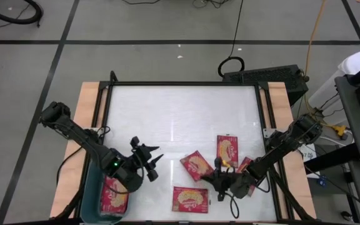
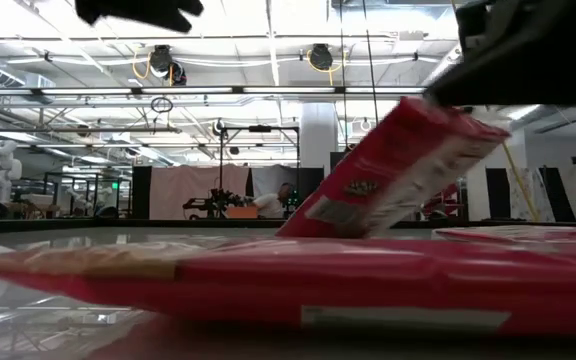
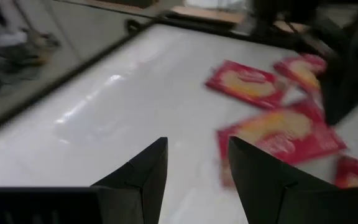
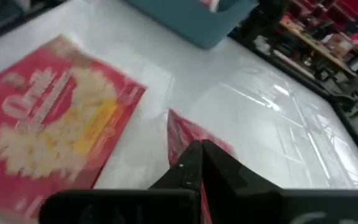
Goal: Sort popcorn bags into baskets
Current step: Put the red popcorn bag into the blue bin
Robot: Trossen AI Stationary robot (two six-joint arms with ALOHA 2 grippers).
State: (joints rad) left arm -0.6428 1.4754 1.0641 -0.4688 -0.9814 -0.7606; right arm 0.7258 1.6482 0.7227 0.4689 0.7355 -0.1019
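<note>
Several red popcorn bags lie flat on the white table: one near the front edge [image 1: 190, 199], one farther back [image 1: 227, 150], and one half under my right arm [image 1: 245, 164]. Another bag [image 1: 196, 165] is tilted up, with my right gripper [image 1: 217, 174] shut on it. The teal basket [image 1: 91, 187] stands at the near left with a bag [image 1: 114, 195] lying in it. Beside the basket, above bare table, my left gripper [image 1: 157, 166] is open with nothing between its fingers [image 3: 148, 177]. My right gripper pinches the tilted bag by its edge [image 4: 180, 132] between its two shut fingers, coming at it from the table's right and slanting slightly down. The held end [image 2: 438, 125] is raised and the bag slopes down from it. The front bag hides the low end.
A black raised frame [image 1: 180, 84] runs round the white table top. The far half of the table [image 1: 180, 112] holds nothing. In the low view the front bag [image 2: 288, 285] fills the foreground.
</note>
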